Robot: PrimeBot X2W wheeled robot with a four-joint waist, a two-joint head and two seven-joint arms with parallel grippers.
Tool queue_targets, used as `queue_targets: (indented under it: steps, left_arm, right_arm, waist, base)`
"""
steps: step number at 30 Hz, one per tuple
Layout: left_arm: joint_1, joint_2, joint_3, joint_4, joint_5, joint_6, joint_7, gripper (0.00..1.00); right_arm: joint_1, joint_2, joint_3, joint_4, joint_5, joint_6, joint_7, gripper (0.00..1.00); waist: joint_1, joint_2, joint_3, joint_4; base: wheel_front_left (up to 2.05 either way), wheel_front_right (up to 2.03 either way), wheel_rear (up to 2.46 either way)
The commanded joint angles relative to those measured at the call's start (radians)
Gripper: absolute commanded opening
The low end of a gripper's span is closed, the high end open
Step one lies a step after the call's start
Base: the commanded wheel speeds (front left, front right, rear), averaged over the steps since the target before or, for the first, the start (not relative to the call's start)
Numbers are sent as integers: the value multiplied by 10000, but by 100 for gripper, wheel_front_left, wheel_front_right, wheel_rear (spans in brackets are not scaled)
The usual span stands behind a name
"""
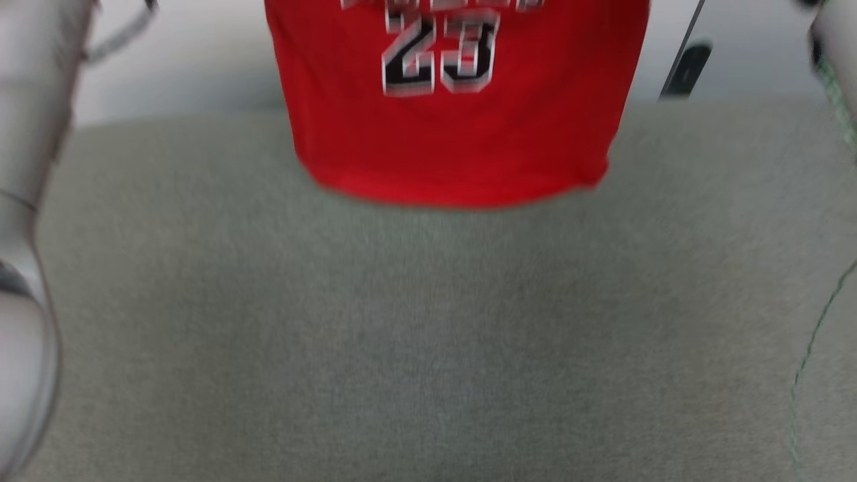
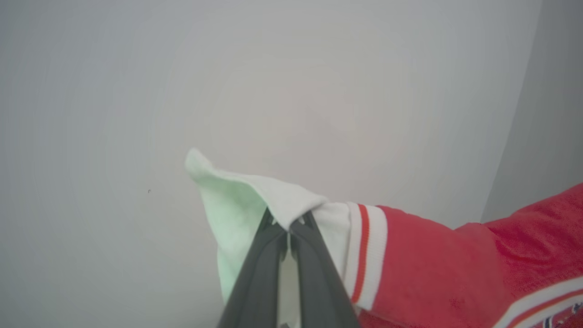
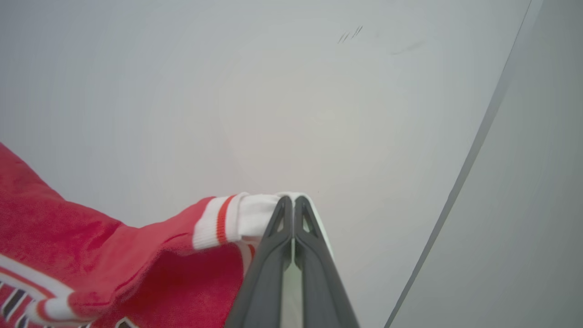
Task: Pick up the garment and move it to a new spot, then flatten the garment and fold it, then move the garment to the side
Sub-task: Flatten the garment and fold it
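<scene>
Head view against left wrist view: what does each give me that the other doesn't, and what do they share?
Head view: the shirt, its lower front with the number 23, its hem hanging blurred over a grey surface, and a pale forearm at the left edge.
Left wrist view: the left gripper shut on the shirt's white sleeve, the red-and-white stripe band beside it, a plain pale wall behind.
Shared: the red fabric of the same shirt.
</scene>
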Motion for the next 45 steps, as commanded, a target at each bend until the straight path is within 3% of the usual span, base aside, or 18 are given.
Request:
queue_targets:
  steps: [1,5,10,14,19,23,27,33,45]
  left_arm:
    - [-223,-34,6,50,57,88,-136,0]
    - [-1748,-250,124,62,235,210,-797,0]
    - [-3248,-594,447,69,130,283,-1627,0]
    - [-4115,-743,691,137,57,215,-2500,0]
    - [-4237,-1034,779,384,-27,-40,-3164,0]
    - [-3961,-1115,721,712,-58,-270,-3232,0]
    - [-3245,-1177,594,946,-138,-513,-3270,0]
    - [-1310,-1201,338,1226,-246,-715,-2937,0]
    - [2603,-1182,34,1377,-850,-862,-1569,0]
  right_arm:
    - [-181,38,-90,109,-138,-11,-212,0]
    - [-1597,-73,-699,436,-1049,-11,-1179,0]
    - [-2819,-294,-1873,182,-2492,-11,-1475,0]
    - [-2756,-246,-3347,-1222,-4062,-11,-1491,0]
    - [-2071,332,-5123,-2188,-5901,-11,-1476,0]
    - [-1708,759,-5649,-2360,-6758,-11,-1477,0]
    - [-1259,950,-5522,-2078,-6794,-11,-1478,0]
    - [-113,1036,-4631,-1166,-5944,-11,-1478,0]
    - [2817,1042,-2517,334,-2856,-11,-916,0]
  waist:
    - [0,-1,1861,154]
    - [0,-1,3187,374]
    - [0,-1,4904,687]
    - [0,-1,5836,938]
    - [0,-1,6355,1224]
    - [0,-1,6451,1300]
    - [0,-1,6036,1335]
    - [0,-1,4454,1270]
    - [0,-1,1023,1208]
  base:
    - [0,0,0]
    - [0,0,0]
    - [0,0,0]
    - [0,0,0]
    - [0,0,0]
    - [0,0,0]
    - [0,0,0]
    - [0,0,0]
    - [0,0,0]
